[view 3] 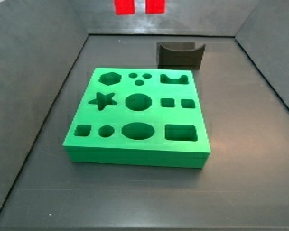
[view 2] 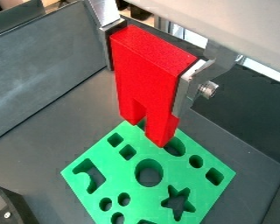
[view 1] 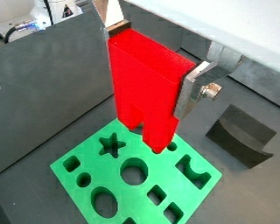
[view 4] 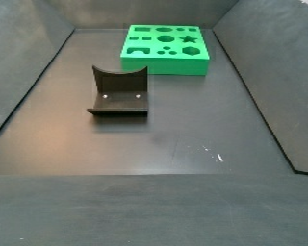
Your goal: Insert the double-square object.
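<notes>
The double-square object (view 1: 143,74) is a bright red block with two square legs split by a narrow slot. My gripper (view 1: 152,66) is shut on its upper body, one silver finger (view 1: 192,94) on each side, as both wrist views show (view 2: 149,74). The legs point down and hang well above the green board (view 1: 108,188), over its middle. In a side view only the red leg tips (view 3: 140,6) show at the upper edge. The gripper is out of frame in the side view with the board (view 4: 167,65) at the back.
The fixture, a dark grey curved bracket (view 3: 181,54), stands on the floor just past the board; it also shows in a side view (view 4: 118,93) and a wrist view (view 1: 241,136). Dark walls (view 3: 39,99) enclose the floor. The board has several shaped holes.
</notes>
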